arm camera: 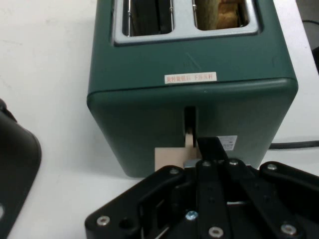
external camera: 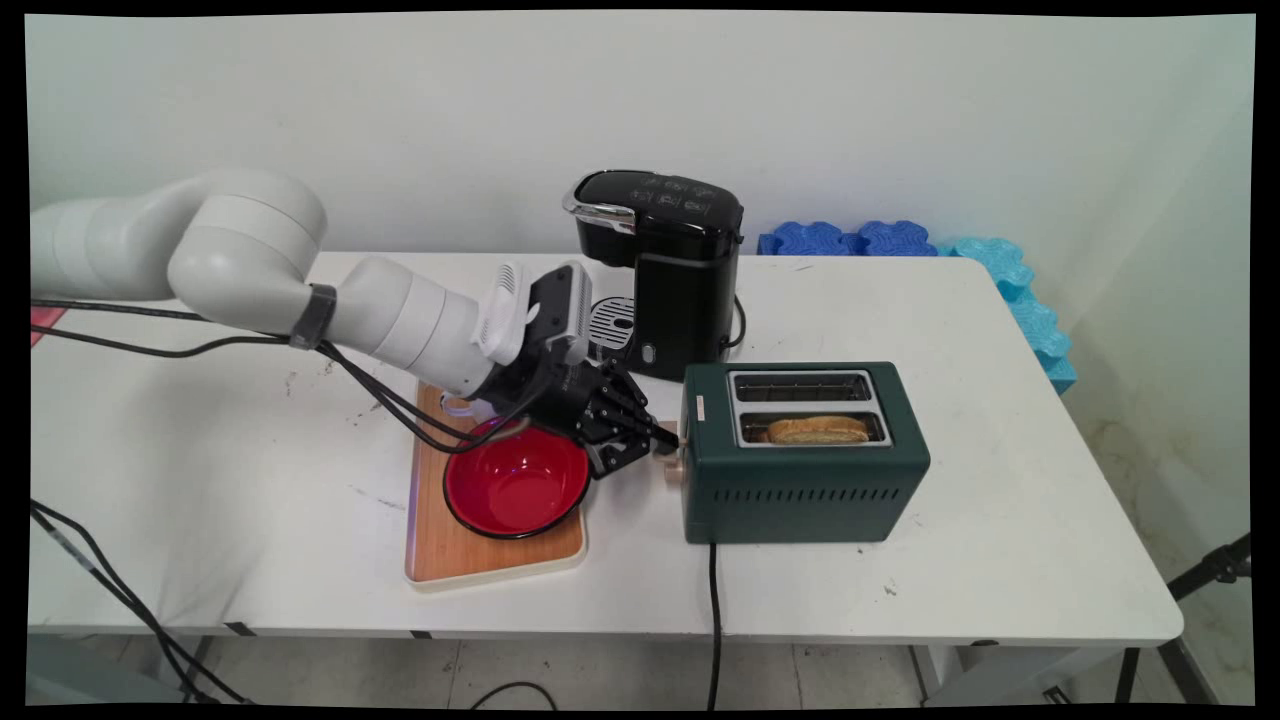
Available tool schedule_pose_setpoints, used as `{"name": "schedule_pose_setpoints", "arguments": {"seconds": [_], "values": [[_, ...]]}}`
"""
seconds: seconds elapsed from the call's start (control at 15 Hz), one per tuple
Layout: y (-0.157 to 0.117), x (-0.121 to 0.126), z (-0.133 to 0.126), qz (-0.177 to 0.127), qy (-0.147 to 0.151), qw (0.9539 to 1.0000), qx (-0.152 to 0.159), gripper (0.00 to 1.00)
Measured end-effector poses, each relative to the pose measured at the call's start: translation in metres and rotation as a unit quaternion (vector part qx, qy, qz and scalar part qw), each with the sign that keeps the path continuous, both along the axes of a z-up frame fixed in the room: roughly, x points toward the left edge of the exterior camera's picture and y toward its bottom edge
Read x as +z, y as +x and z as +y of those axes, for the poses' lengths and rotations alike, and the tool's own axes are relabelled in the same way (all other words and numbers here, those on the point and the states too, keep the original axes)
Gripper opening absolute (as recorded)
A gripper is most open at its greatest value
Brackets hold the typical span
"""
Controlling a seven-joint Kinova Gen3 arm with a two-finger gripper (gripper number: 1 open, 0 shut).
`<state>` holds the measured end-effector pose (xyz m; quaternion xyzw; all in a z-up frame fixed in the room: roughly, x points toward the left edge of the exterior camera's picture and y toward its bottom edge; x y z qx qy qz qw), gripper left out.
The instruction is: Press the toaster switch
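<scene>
A dark green two-slot toaster [external camera: 800,480] stands right of centre, with a slice of toast [external camera: 818,430] in its near slot. Its far slot is empty. My gripper [external camera: 662,437] is at the toaster's left end, shut, its tips against the beige lever [external camera: 668,462]. In the hand view the toaster's end face [arm camera: 149,109] is in the middle of the frame. There my gripper [arm camera: 209,147] has its fingers together and lies on top of the lever [arm camera: 169,158], below the vertical slot. The toast [arm camera: 227,12] shows in the right-hand slot.
A red bowl [external camera: 515,480] sits on a wooden tray [external camera: 440,555] just under my wrist. A black coffee machine [external camera: 670,270] stands behind the toaster. Blue foam blocks [external camera: 850,238] line the far right edge. The toaster's black cord [external camera: 714,620] hangs over the near edge.
</scene>
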<state>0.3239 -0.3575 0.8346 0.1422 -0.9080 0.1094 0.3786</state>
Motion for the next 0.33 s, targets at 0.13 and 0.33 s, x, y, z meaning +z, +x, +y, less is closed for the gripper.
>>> {"name": "schedule_pose_setpoints", "arguments": {"seconds": [0.13,0.33], "values": [[-0.0002,-0.0025,0.0000,0.000,0.001,1.0000,0.000,0.00],[0.0002,-0.0046,0.0005,0.001,0.002,1.0000,0.000,0.00]]}}
